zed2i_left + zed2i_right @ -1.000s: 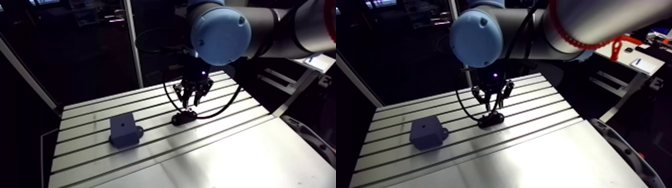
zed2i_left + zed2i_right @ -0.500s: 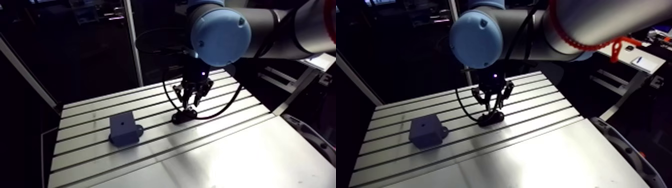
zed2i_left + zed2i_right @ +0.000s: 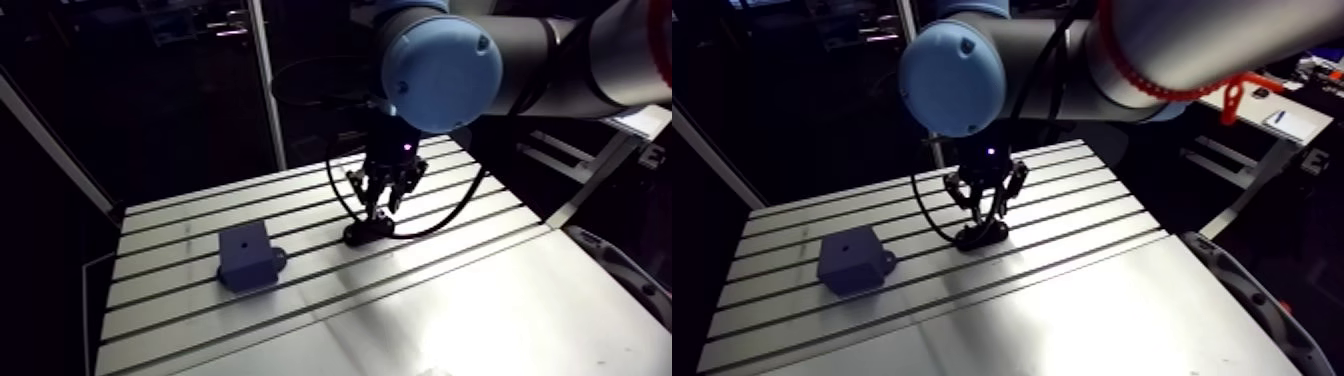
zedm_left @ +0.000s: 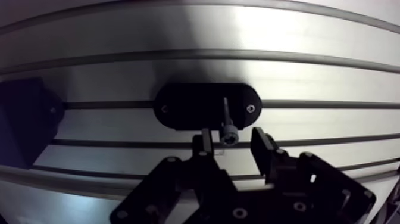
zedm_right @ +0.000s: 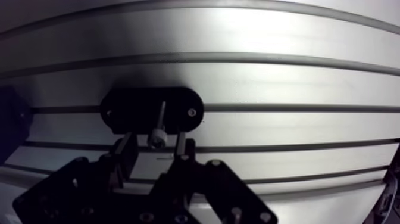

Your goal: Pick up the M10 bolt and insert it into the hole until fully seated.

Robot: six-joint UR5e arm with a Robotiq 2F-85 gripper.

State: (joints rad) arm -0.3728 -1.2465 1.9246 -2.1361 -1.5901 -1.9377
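Little change vs prev: pincer [image 4: 232, 142] unclenched, astride bolt [image 4: 227, 119] in blk holder [image 4: 187, 107].

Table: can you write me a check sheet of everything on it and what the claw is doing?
Surface: slotted metal table.
Job's things: bolt stands head-up in a black holder; block with a hole in its top sits apart from the holder.
Clutter: nothing seen.
Claw: claw open, over the holder, fingers on either side of the bolt head with a gap on each side.
Cables: black cable looping from the claw up along the arm.
Surroundings: dark room behind, another bench with small items off to the right.
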